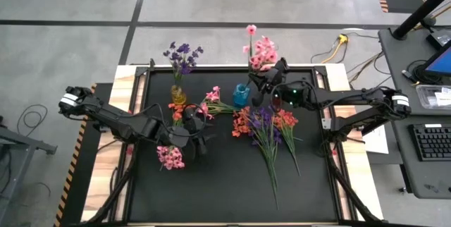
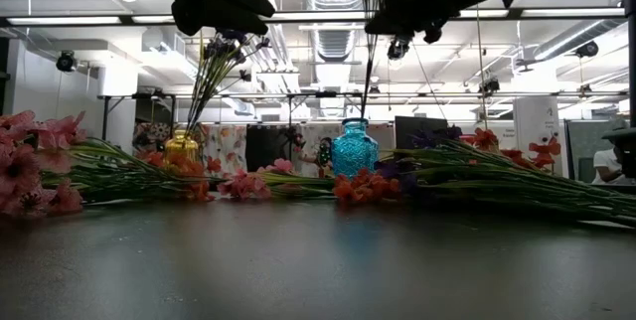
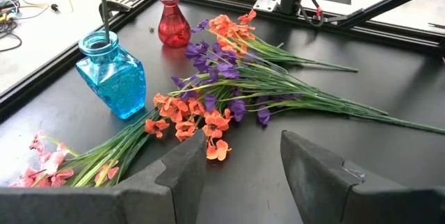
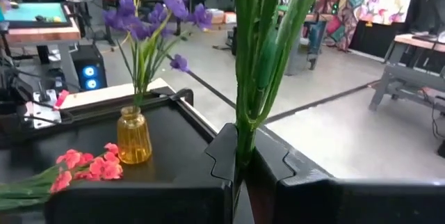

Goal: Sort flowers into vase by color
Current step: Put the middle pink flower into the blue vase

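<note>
1. Your left claw [image 1: 184,140] is hovering released over the left half of the black table [image 1: 211,192], its fingers [image 3: 177,175] standing apart with nothing between them.
2. Just beside it, a pink sprig [image 1: 170,157] is lying flat on the table, showing a tight cluster of small pink blossoms.
3. Behind that, you are looking at a yellow vase [image 1: 178,96] holding purple flowers [image 1: 182,56] upright on thin green stems.
4. Near the middle, the blue vase [image 1: 241,95] is standing with a green stem in its neck.
5. Coral-red and purple sprigs [image 1: 266,125] are lying in a loose heap, their long stems pointing toward the table's front edge.
6. Your right claw [image 1: 266,77] is clenching the green stems of a pink flower bunch [image 1: 261,49] above the blue vase.
7. A red vase [image 3: 173,21] is standing behind the heap.
</note>
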